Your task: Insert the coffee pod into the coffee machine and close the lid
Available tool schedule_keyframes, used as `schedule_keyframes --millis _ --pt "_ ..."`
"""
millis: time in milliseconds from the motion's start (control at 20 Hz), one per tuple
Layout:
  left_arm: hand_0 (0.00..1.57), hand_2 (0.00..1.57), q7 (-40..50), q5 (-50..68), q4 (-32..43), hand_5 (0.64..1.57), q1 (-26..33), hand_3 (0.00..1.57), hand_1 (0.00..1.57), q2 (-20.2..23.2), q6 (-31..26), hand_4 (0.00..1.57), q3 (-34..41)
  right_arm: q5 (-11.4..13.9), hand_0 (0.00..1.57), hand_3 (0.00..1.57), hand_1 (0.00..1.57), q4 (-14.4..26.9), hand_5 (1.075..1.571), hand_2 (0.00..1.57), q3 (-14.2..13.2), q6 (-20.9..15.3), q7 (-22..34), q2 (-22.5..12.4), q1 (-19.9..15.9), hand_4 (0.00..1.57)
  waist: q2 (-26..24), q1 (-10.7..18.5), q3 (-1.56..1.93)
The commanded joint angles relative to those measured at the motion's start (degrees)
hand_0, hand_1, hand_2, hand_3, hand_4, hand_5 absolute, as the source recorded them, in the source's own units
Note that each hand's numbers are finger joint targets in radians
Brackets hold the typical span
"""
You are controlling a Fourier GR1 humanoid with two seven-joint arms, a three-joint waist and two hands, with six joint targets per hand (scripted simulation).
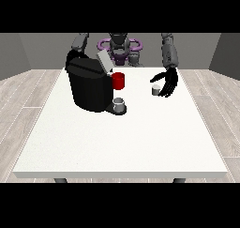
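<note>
A black coffee machine (89, 84) stands on the white table (122, 138) at the view's left, its grey lid (104, 61) tilted up and open. A small grey cup (119, 103) sits on its drip base. The small grey coffee pod (156, 90) stands on the table at the right. The hand at the view's right (168, 83) hovers just beside and behind the pod, fingers relaxed and spread around it without closing. The other hand is partly hidden behind the machine.
A red pod holder juts from the machine's right side. The table's front edge runs near the bottom of the view, and grey wooden floor surrounds it.
</note>
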Motion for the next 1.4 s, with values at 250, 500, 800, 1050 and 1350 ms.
schedule_keyframes --millis 250,500,800,1050,1350 --pt "0.72 0.86 -4.81 -4.27 4.75 1.571 -4.93 0.65 0.72 1.8 8.82 0.23 1.92 -0.26 0.0 0.0 0.0 -1.16 1.571 0.0 0.53 -0.1 -0.9 0.94 -0.93 0.51 3.62 -2.33 -0.02" --pt "0.84 0.97 -2.85 -7.45 5.23 1.571 -5.34 0.75 0.84 -0.71 10.99 0.38 -0.1 -1.52 0.0 0.0 0.0 2.57 1.571 0.0 -0.13 -0.66 -4.77 2.38 1.06 0.51 1.29 -0.95 0.02" --pt "0.97 1.05 -5.65 -11.11 9.48 1.571 -4.37 0.79 0.97 2.09 10.31 0.32 -1.47 -0.99 0.0 0.0 0.0 0.0 1.571 0.0 -0.52 -1.19 0.93 1.05 -0.78 0.41 1.02 -0.76 0.0" --pt "1.27 1.4 -7.62 -10.72 10.41 1.571 -8.73 1.36 1.27 1.87 11.86 0.51 0.44 -2.65 0.0 0.0 0.0 -1.53 1.571 0.0 0.01 0.97 -0.97 1.26 -0.71 0.43 3.04 -3.23 -0.01" --pt "1.4 1.42 -9.03 -10.6 4.76 1.571 -10.97 1.36 1.4 -1.25 4.84 0.6 -2.55 -1.71 0.0 0.0 0.0 6.06 1.571 0.0 -1.52 -0.97 -3.54 2.01 0.12 0.49 -2.91 1.07 0.04"
